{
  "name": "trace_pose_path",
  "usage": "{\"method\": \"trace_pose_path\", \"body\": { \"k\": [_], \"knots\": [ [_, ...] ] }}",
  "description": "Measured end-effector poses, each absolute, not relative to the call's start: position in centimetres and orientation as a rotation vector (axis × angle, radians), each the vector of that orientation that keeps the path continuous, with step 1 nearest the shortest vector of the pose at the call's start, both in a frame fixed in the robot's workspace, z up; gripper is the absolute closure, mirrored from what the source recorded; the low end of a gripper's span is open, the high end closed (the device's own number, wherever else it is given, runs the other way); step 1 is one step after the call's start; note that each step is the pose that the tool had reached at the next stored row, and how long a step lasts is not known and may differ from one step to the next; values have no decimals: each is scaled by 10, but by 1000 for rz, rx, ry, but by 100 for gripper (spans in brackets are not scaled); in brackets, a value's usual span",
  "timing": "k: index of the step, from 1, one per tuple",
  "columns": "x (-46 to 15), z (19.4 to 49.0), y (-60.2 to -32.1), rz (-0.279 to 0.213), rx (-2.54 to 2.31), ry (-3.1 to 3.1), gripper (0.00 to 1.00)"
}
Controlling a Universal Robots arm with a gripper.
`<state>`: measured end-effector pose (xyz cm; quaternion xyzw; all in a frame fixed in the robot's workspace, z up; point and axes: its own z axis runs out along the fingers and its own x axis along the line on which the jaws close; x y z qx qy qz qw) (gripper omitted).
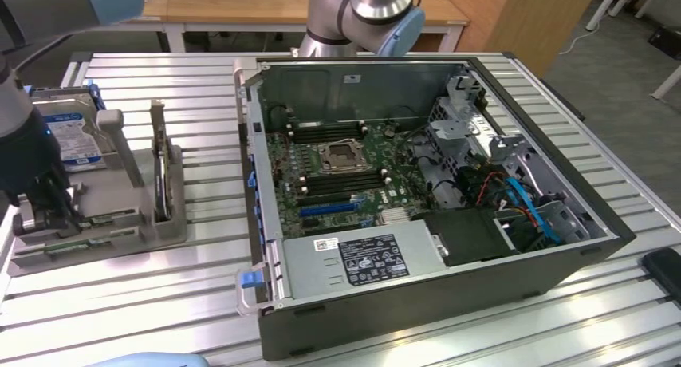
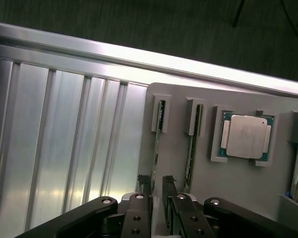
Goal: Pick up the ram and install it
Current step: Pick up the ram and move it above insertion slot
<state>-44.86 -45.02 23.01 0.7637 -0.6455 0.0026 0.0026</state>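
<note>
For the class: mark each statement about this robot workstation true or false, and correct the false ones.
1. The computer case lies open with its motherboard showing. True.
2. The hand holds the silver processor chip. False: the chip lies in its own pocket of the grey tray.
3. The hand is down at the grey tray, with a ram stick running between its open fingers. True.
4. The hard drive is mounted inside the computer case. False: it stands in the grey tray, at the exterior view's left.
5. The ram stick has been lifted clear of the tray. False: it sits in its slot.
</note>
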Motion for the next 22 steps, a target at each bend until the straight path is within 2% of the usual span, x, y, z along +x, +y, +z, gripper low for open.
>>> {"method": "trace_pose_path", "body": {
  "k": [22],
  "knots": [
    [-450,216,-451,11,2395,-2027,76]
  ]
}}
